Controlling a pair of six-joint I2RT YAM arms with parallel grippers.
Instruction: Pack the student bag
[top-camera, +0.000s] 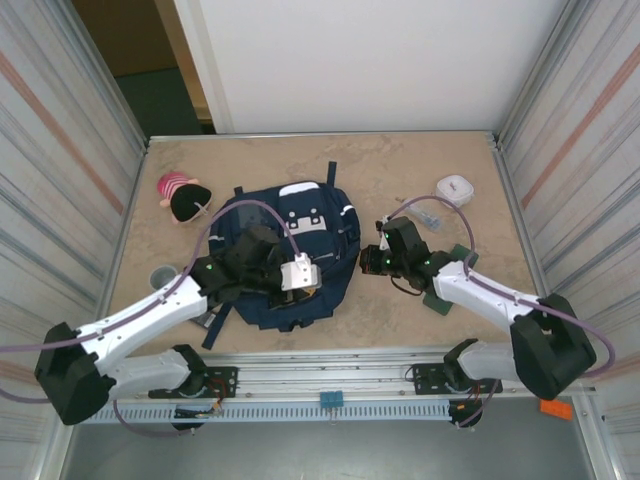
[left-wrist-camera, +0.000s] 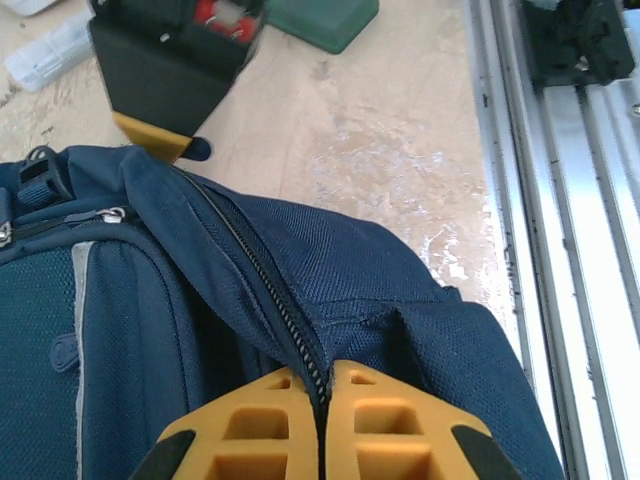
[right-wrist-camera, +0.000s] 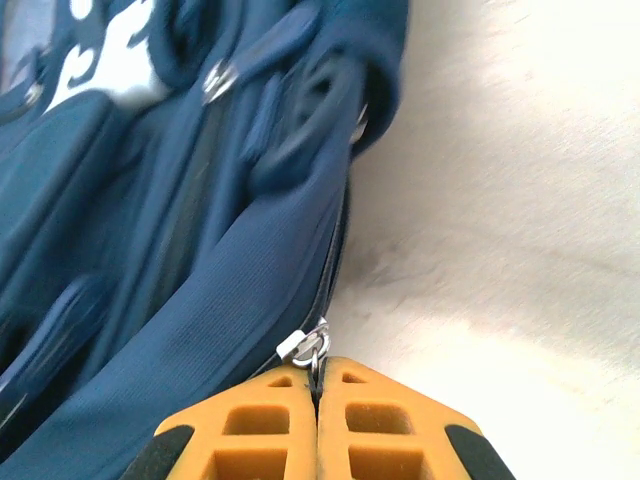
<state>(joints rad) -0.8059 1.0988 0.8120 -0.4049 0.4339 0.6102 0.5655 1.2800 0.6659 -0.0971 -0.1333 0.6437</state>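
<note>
Student bag: one, a large navy-blue fabric backpack with white patches. It lies flat mid-table between the two arms, and its dark zip teeth look closed.

Left claw: one, yellow fingers pinched together on the bag's cloth at the zip seam.

Right claw: one, clamped on the small silver metal zip pull at the bag's right edge.

Step, as I judge it: opening the main compartment. The next move calls for the right claw to draw the pull along the track while the left keeps the cloth taut.

Around it, on the sandy table:
- one pink-and-black plush toy
- one white round box
- one flat green block
- one small grey cup
</note>
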